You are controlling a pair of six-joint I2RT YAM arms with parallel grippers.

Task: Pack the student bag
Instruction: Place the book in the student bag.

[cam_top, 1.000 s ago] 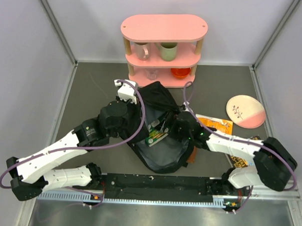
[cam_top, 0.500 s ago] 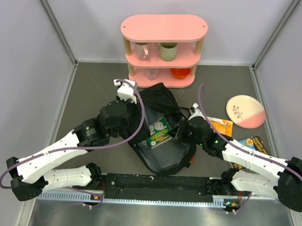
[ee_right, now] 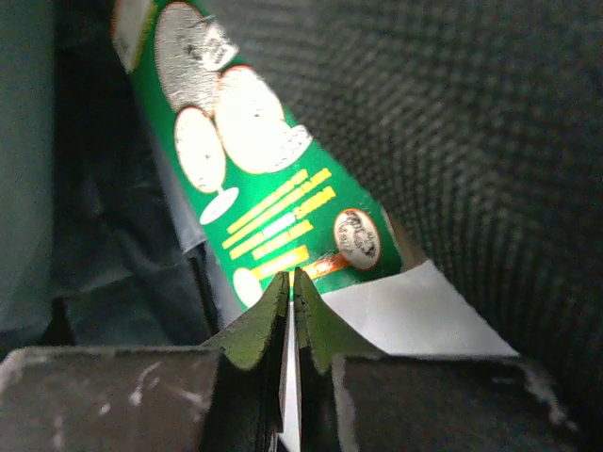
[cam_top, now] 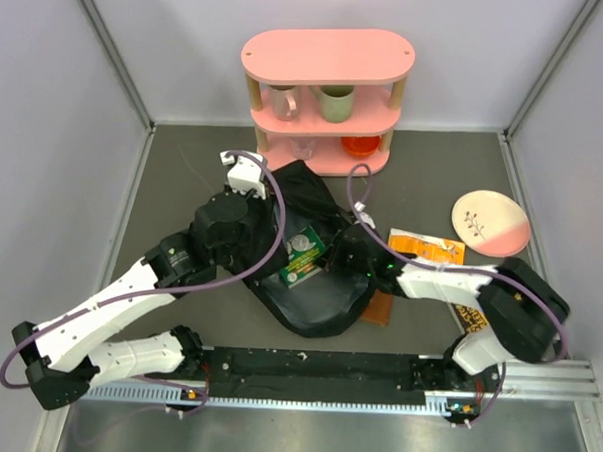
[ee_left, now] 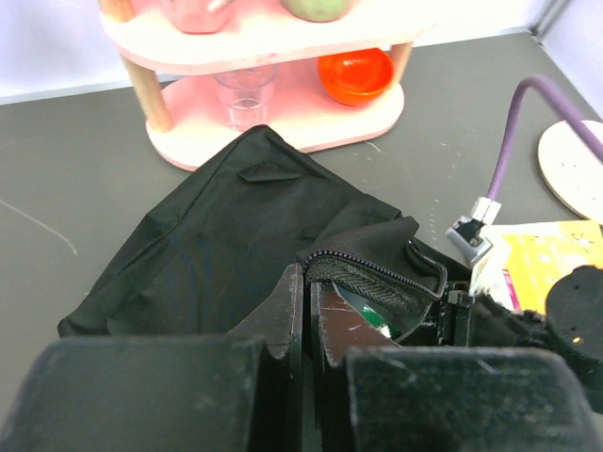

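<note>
The student bag (cam_top: 313, 302) is a black backpack lying in the middle of the table with its zipper mouth open. My left gripper (cam_top: 273, 235) is shut on the zipper rim (ee_left: 377, 275) and holds the mouth up; the bag's body (ee_left: 217, 226) stretches ahead of it. A green booklet (cam_top: 302, 253) lies tilted in the opening, half inside. My right gripper (cam_top: 330, 255) is shut, and its fingertips (ee_right: 273, 297) touch the lower edge of the green booklet (ee_right: 264, 188), inside the bag fabric (ee_right: 490, 141).
A pink shelf (cam_top: 327, 57) stands at the back with mugs, a glass (ee_left: 243, 89) and an orange bowl (ee_left: 355, 75). To the right are a pink-and-white plate (cam_top: 490, 222), an orange booklet (cam_top: 429, 249) and a dark booklet (cam_top: 475, 317). A brown item (cam_top: 380, 308) lies beside the bag.
My right gripper went from open to shut, drew back to the right, then returned left against the green booklet. Bag and booklet shifted a little left; my left arm moved slightly up-left.
</note>
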